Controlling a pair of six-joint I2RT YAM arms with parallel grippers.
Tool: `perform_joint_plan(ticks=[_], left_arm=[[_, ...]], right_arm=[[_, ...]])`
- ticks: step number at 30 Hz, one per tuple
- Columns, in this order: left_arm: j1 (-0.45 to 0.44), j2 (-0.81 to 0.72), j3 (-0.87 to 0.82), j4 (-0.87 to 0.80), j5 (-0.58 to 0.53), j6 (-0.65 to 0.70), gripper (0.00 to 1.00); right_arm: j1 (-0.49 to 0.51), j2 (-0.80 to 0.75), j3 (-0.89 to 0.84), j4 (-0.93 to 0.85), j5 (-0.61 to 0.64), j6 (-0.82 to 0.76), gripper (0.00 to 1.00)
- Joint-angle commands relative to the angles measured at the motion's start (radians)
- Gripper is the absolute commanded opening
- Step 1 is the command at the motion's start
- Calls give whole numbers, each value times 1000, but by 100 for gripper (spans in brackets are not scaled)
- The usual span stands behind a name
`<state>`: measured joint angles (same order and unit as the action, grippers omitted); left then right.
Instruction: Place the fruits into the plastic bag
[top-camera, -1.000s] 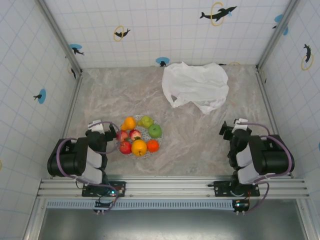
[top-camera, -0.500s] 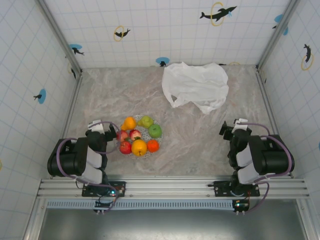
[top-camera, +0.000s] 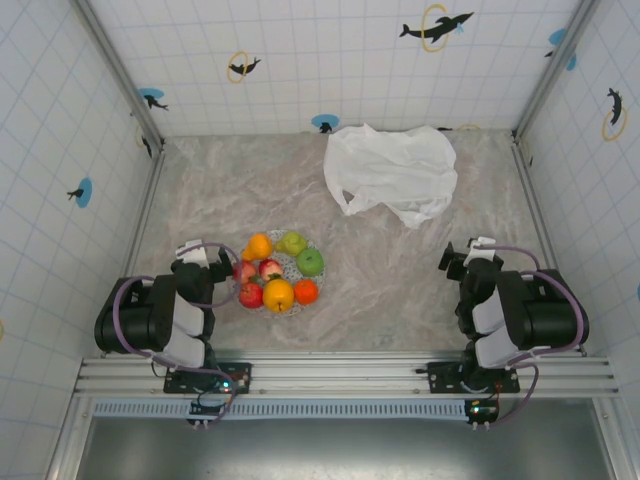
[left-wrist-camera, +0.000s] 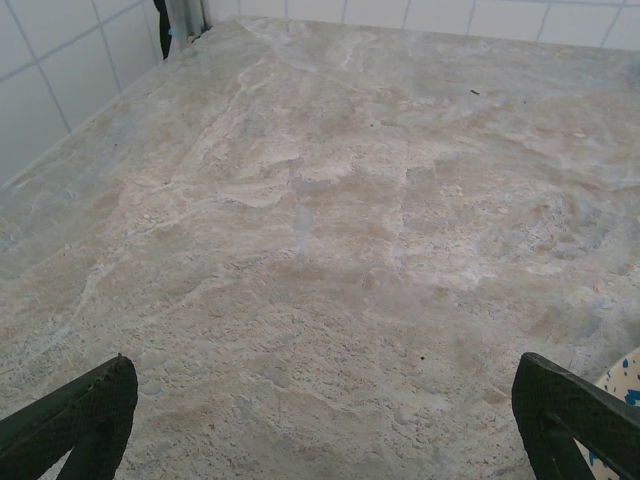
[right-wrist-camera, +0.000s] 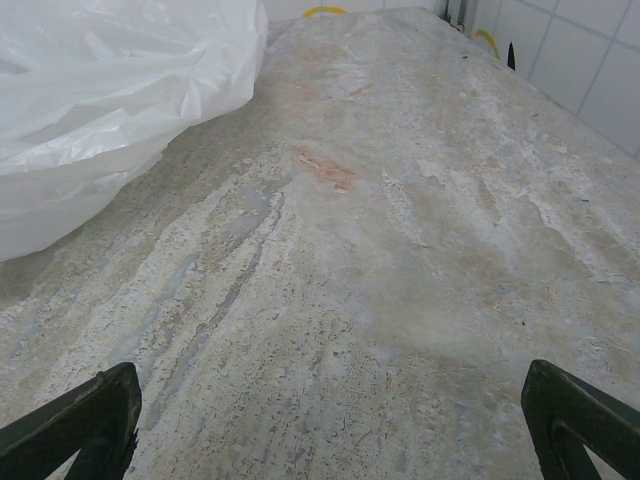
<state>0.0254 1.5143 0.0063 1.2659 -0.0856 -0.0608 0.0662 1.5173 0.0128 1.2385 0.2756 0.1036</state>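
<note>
Fruits (top-camera: 278, 294): heaped on speckled plate (top-camera: 291, 266), just beside left gripper (top-camera: 203, 262) at its 3 o'clock; the nearer arm.
Plastic bag (top-camera: 392, 175): 11 o'clock of right gripper (top-camera: 463, 258), well apart.
Fingers: both pairs spread wide, empty.

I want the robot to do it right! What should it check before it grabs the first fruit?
1. Left gripper open and empty: ok.
2. Right gripper open and empty: ok.
3. Fruits heaped on the plate, next to the left gripper: ok.
4. Plastic bag lying on the table, far side, ahead of the right gripper: ok.
5. Bag's mouth open enough for a fruit: cannot tell; the bag lies crumpled.
</note>
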Motion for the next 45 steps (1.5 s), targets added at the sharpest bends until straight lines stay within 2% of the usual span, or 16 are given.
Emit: perform_joint_plan(ticks=[1, 6, 8, 11, 15, 19, 22, 28, 32, 36, 40, 45], left_arm=[[6, -2, -6, 12, 18, -16, 98], [6, -12, -7, 8, 9, -19, 98], [5, -46, -4, -26, -18, -31, 98], [5, -121, -6, -93, -97, -65, 98], [5, -293, 50, -393, -252, -219, 98], [6, -489, 153, -744, -264, -476, 98], [5, -590, 255, -970, -182, -613, 98], [5, -698, 421, -1183, 102, -652, 98], [4, -734, 494, -1256, 254, -649, 98], [-8, -745, 526, -1273, 361, -660, 98], [-53, -717, 579, -1325, 410, -627, 98], [-213, -644, 674, -1411, 368, -553, 98]], right_arm=[[3, -3, -30, 47, 10, -5, 100], [24, -37, -13, -14, 14, -30, 100], [29, -65, -19, -21, 42, -28, 100], [49, -139, -2, -129, 72, -31, 100], [77, -258, 5, -240, 114, -21, 100], [79, -431, 36, -410, 124, 70, 100], [81, -562, 88, -574, 90, 138, 100], [143, -713, 171, -789, -4, 207, 100], [247, -714, 243, -900, -41, 231, 100], [365, -650, 340, -1021, -52, 219, 100], [459, -590, 416, -1119, -48, 198, 99], [549, -544, 468, -1154, -40, 199, 99]])
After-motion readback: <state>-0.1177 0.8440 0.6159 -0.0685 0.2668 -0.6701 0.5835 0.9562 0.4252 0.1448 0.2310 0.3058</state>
